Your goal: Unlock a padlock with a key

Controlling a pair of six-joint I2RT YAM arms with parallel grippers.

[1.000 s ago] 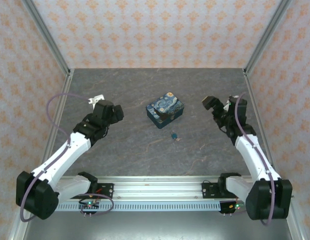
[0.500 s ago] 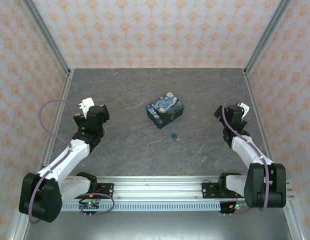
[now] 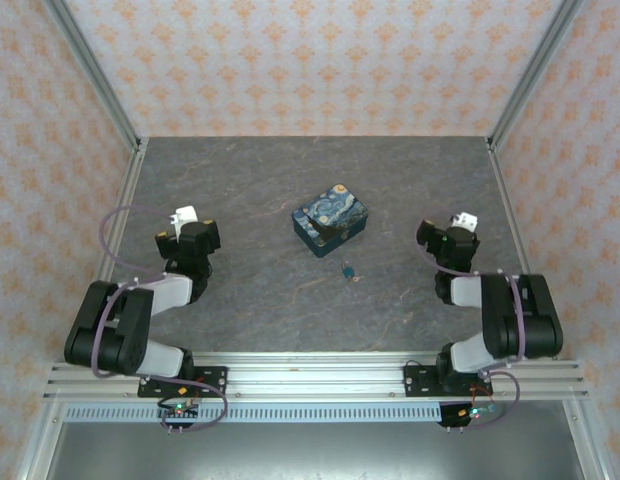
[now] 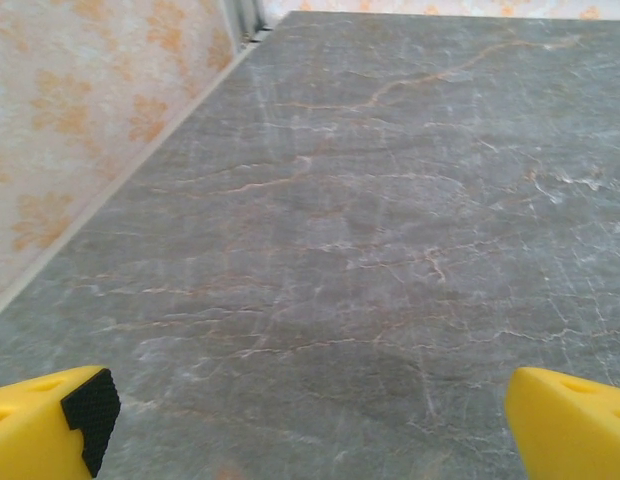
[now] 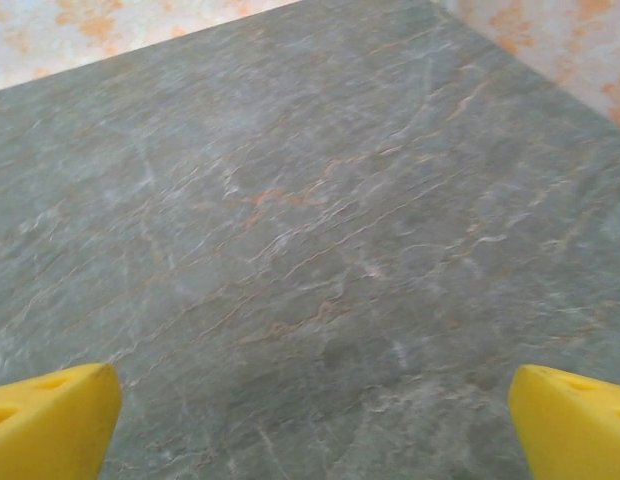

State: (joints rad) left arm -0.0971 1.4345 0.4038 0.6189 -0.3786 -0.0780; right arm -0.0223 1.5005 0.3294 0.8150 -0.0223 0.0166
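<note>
The dark-blue box (image 3: 331, 219) with its yellow starry swirls lies on the grey stone table (image 3: 260, 180) near the middle. The tiny teal padlock, with its key, lies just in front of it, apart from it. My left gripper (image 3: 186, 237) is folded back at the left side, far from both. My right gripper (image 3: 445, 238) is folded back at the right side. In the left wrist view the yellow fingers (image 4: 50, 425) stand wide apart over bare table. In the right wrist view the yellow fingers (image 5: 50, 415) are also spread, with nothing between them.
Patterned orange walls and metal corner posts (image 3: 90, 75) close in the table on three sides. A metal rail (image 3: 310, 380) with both arm bases runs along the near edge. The left wall's foot (image 4: 110, 190) runs close beside my left gripper.
Both arms have pulled back from the middle and folded toward their bases. The padlock and key have not moved.
</note>
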